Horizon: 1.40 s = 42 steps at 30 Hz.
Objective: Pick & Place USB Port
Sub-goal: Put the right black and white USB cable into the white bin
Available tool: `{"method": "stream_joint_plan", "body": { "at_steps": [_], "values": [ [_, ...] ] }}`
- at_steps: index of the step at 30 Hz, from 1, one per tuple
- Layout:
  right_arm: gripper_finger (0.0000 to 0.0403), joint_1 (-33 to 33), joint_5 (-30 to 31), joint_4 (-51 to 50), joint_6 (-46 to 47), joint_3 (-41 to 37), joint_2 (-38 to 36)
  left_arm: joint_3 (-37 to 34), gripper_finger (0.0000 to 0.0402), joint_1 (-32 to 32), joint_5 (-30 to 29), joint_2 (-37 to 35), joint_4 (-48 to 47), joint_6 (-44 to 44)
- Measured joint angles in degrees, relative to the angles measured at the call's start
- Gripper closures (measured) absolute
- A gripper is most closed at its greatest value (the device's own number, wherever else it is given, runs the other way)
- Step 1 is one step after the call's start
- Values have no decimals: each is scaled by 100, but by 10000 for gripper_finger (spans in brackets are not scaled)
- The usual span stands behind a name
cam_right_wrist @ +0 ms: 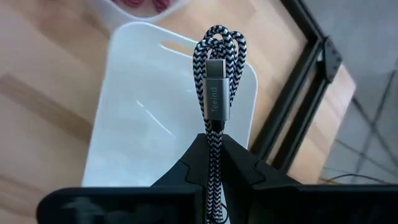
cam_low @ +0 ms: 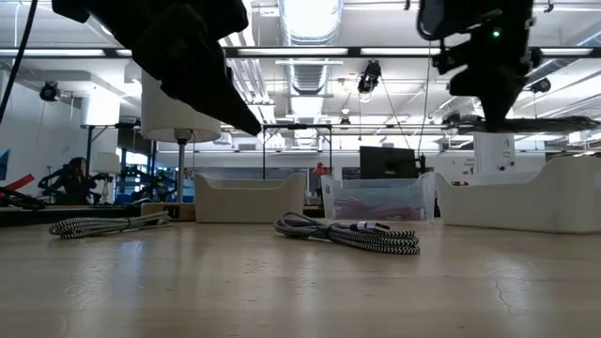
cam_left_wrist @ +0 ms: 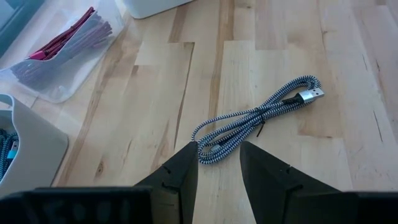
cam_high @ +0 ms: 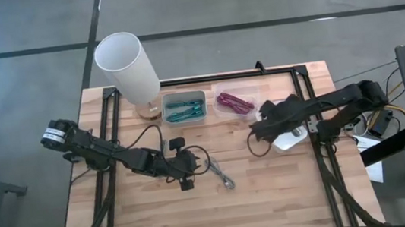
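A black-and-white braided USB cable (cam_left_wrist: pixel 255 118) lies coiled on the wooden table (cam_high: pixel 273 197), its silver plug (cam_left_wrist: pixel 309 95) at one end. It also shows in the high view (cam_high: pixel 221 176) and the low view (cam_low: pixel 347 233). My left gripper (cam_left_wrist: pixel 219 165) is open and hovers just short of this cable's looped end, touching nothing; the high view shows the gripper (cam_high: pixel 193 168) to the cable's left. My right gripper (cam_right_wrist: pixel 214 140) is shut on a second braided cable (cam_right_wrist: pixel 214 68) above a white bin (cam_right_wrist: pixel 155 124), at the table's right (cam_high: pixel 259 128). My right gripper pinches the folded braided cable between its two fingers, just behind the grey plug (cam_right_wrist: pixel 214 102). Several strands run side by side through the fingers. The plug and a looped bend (cam_right_wrist: pixel 221 40) stick out past the fingertips. The cable is lifted clear above the white bin.
A white lamp (cam_high: pixel 128 64) stands at the far left. Beside it sit a bin of teal cables (cam_high: pixel 184 108) and a clear tub of red cables (cam_high: pixel 233 102). Black frame rails (cam_high: pixel 313 108) run along the table's sides. Another braided cable (cam_low: pixel 94 225) lies at the low view's left.
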Motion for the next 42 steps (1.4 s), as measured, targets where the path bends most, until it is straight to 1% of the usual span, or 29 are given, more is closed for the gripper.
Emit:
{"method": "stream_joint_plan", "body": {
  "at_steps": [3, 8, 10, 13, 23, 27, 33, 36, 42],
  "values": [
    [383, -109, -12, 452, 11, -510, -537, 0, 278, 0, -1, 0, 6, 0],
    [383, -353, -108, 1936, -492, -1526, -1377, 0, 278, 0, -2, 0, 157, 17],
    [383, -452, -285, 2503, -754, -1904, -1606, 0, 278, 0, 0, 0, 213, 6],
    [383, -514, -325, 3020, -1107, -2370, -1805, 0, 278, 4, -2, -2, 261, 2],
    [383, -576, -420, 3303, -750, -3164, -1897, 0, 278, 4, -2, -2, 309, 9],
    [383, -574, -420, 3615, -593, -3397, -1895, 0, 278, 2, -2, -2, 400, 15],
    [382, -574, -400, 4339, -581, -3771, -1879, -2, 278, 2, -2, -2, 408, 55],
    [372, -574, -399, 4413, -526, -3875, -1835, -2, 278, 2, -2, -2, 408, 57],
    [334, -574, -407, 4410, -517, -3935, -1821, -1, 278, 1, -2, -2, 411, 61]
  ]
}}
